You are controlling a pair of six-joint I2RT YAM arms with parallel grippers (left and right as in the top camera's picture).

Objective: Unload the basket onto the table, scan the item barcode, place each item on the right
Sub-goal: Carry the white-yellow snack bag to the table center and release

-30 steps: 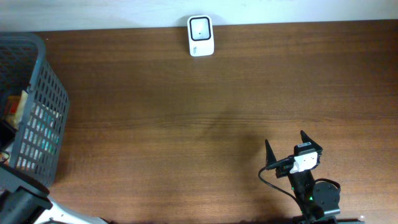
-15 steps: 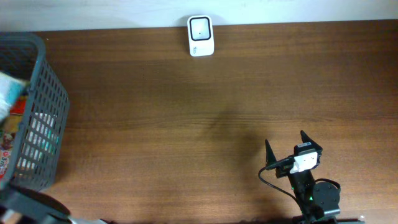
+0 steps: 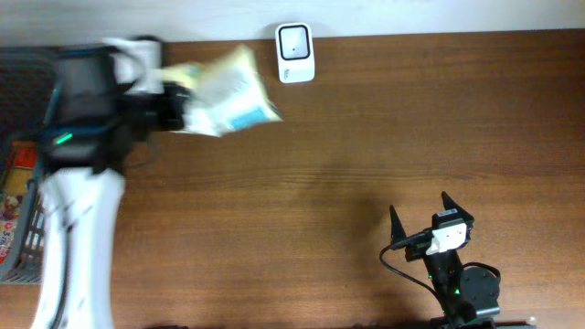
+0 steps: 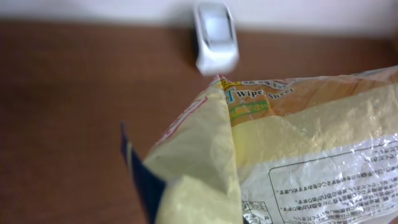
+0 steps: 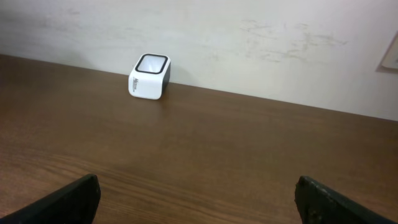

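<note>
The item, a yellow and white pack of wipe sheets, hangs blurred above the table just left of the white barcode scanner. My left gripper is shut on the pack's left end. In the left wrist view the pack fills the lower right, its printed label facing the camera, and hides my fingers; the scanner stands beyond it at the wall. My right gripper rests open at the front right, far from the pack. The right wrist view shows the scanner far ahead, with the gripper holding nothing.
A dark grey mesh basket stands at the table's left edge, partly hidden by my left arm. Other packaged goods lie in it. A pale wall runs along the table's far edge behind the scanner.
My left gripper has shut on the pack, lifted it out of the basket and swung it right, towards the scanner. The right arm has not moved.
</note>
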